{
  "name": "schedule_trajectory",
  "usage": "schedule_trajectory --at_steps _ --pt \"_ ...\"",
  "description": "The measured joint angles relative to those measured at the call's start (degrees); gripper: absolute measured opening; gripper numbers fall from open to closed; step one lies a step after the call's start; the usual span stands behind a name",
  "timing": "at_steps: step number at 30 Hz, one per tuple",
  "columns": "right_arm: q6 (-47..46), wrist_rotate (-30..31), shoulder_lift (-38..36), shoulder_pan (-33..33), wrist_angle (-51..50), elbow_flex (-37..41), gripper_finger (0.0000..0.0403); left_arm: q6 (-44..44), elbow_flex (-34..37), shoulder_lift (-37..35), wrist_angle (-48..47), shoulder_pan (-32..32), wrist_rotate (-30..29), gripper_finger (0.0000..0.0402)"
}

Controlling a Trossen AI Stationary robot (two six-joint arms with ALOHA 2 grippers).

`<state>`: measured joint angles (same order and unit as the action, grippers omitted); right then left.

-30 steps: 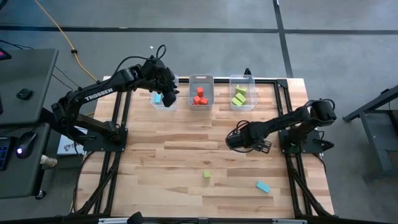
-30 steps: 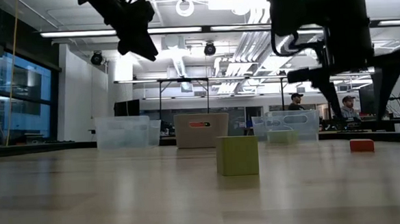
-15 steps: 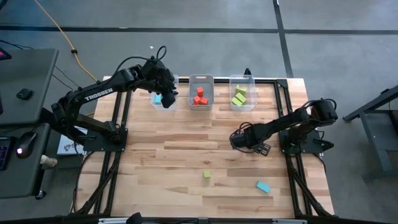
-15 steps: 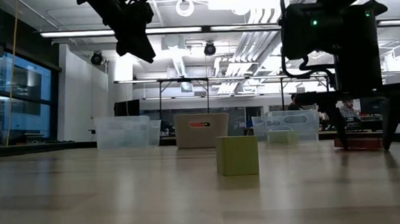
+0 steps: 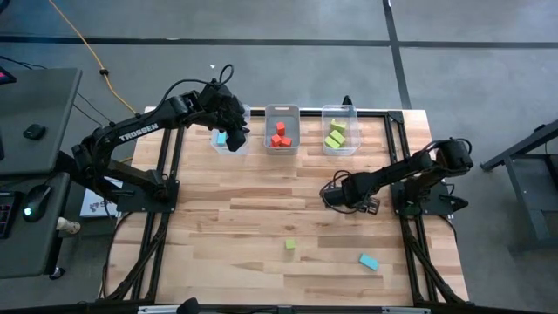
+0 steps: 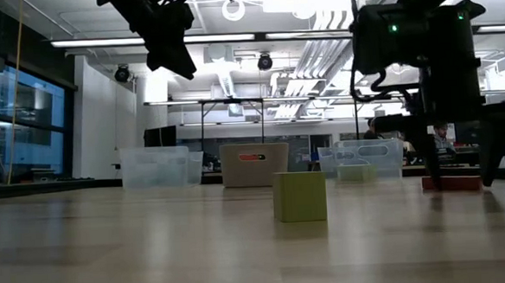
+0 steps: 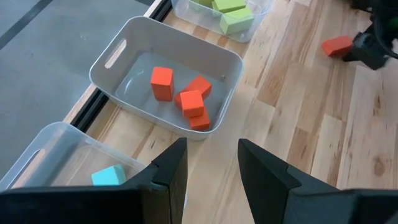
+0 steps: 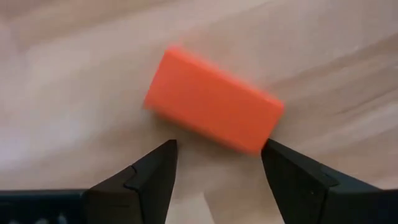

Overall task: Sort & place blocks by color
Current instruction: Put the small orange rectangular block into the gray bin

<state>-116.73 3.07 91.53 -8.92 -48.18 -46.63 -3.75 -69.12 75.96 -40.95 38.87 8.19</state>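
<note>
The right gripper [image 8: 214, 171] is sitting low on the table [image 5: 261, 218] with fingers part open just short of a red-orange bar [image 8: 213, 107], not pinching it.

Pale wood table [image 5: 261, 218] — clear plastic bins [image 5: 282, 128]

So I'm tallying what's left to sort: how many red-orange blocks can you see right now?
5. Four lie in the middle bin: one cube apart, three clustered. The fifth, a bar, lies on the table just ahead of the open right gripper's fingers. Others may be hidden.
</note>
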Motion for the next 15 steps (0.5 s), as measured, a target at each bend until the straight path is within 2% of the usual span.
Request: schedule_trajectory --at_steps 4,9,15 --pt "5.0 -4.1 0.0 -0.1 -3.9 -2.1 0.0224 0.0 0.0 0.0 0.0 0.0 0.0 0.0117" --pt "13.3 -4.6 0.0 0.4 -10.3 -3.9 0.0224 0.1 0.0 0.0 0.0 0.0 0.0 0.0117" --pt "31.8 -4.2 0.0 4.1 -8.0 -3.4 0.0224 0.5 0.0 0.0 0.1 0.0 0.0 0.0117"
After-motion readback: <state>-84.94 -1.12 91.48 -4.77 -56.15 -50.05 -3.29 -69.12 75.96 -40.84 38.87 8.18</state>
